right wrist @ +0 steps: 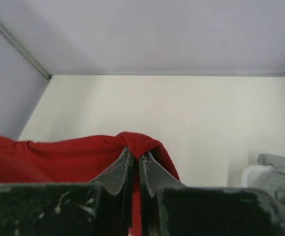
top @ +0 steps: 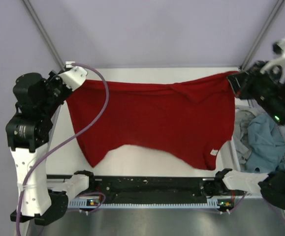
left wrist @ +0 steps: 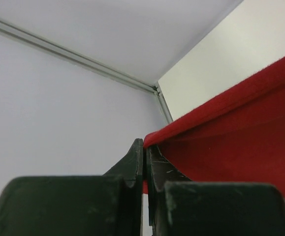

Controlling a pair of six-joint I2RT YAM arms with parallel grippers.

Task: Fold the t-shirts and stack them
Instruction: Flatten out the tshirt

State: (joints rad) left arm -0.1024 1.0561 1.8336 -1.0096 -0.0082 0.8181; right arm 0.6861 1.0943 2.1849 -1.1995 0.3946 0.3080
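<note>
Nearest the lens, the black fingers of the left gripper [left wrist: 143, 147] are seen pressed together on one corner of the soft deep red t-shirt [top: 157, 118]. Its held edge is drawn taut from left to right above the white table [top: 132, 160], and the body hangs from the fingers toward the arm bases. At the opposite corner the right gripper [right wrist: 135, 156] is likewise clamped on red cloth. Neither arm is judged nearer, as each holds one end. A crumpled teal-blue t-shirt [top: 266, 140] and a light grey t-shirt [top: 239, 129] are heaped at the far right.

The t-shirt [top: 152, 123] hangs between left pincer [left wrist: 143, 147] and right pincer [right wrist: 135, 155], other t-shirts [top: 260, 142] heaped to its right.
</note>
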